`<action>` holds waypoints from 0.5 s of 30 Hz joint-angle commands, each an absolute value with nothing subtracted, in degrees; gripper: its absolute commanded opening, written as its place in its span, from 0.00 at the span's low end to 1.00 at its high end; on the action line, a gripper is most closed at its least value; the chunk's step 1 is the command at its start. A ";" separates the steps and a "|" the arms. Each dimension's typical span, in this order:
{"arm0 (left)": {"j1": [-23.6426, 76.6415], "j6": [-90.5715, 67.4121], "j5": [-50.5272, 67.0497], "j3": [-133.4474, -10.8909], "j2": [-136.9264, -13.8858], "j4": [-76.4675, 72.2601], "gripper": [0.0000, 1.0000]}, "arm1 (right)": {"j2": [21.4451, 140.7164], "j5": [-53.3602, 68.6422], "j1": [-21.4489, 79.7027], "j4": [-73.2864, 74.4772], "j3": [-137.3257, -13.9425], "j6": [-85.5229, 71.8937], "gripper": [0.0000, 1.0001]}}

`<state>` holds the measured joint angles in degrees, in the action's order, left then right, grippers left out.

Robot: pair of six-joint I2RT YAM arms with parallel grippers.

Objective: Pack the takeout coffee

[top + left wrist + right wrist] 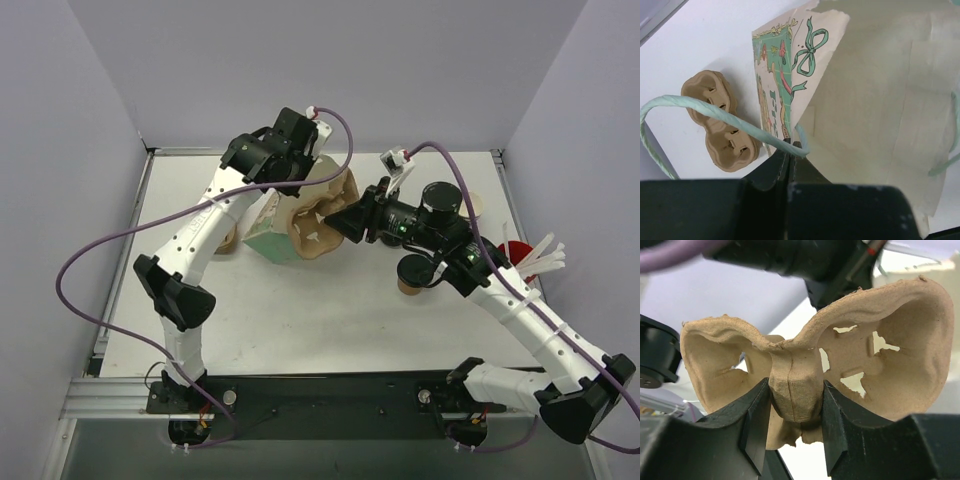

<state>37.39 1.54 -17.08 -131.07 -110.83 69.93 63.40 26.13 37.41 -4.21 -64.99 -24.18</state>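
The takeout coffee, a small brown cup with a black lid, stands on the table under my right forearm. My right gripper is shut on the middle ridge of a tan pulp cup carrier and holds it in the air. In the top view the right gripper has this carrier at the mouth of a printed paper bag. My left gripper is shut on the bag's rim, beside its green twisted handle, and holds the mouth open.
A second pulp carrier lies on the table left of the bag, by my left arm. A red item and white sticks sit at the right edge. Grey walls close in the table.
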 commanded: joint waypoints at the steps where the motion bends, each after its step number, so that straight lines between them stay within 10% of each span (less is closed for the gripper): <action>1: 37.18 3.51 -12.66 -129.91 -105.82 65.92 0.00 | 64.15 35.50 36.92 -20.73 -66.09 -29.09 0.33; 15: 35.42 6.50 -4.23 -118.57 -94.84 59.59 0.00 | 73.74 48.61 32.79 -26.90 -64.95 -35.95 0.32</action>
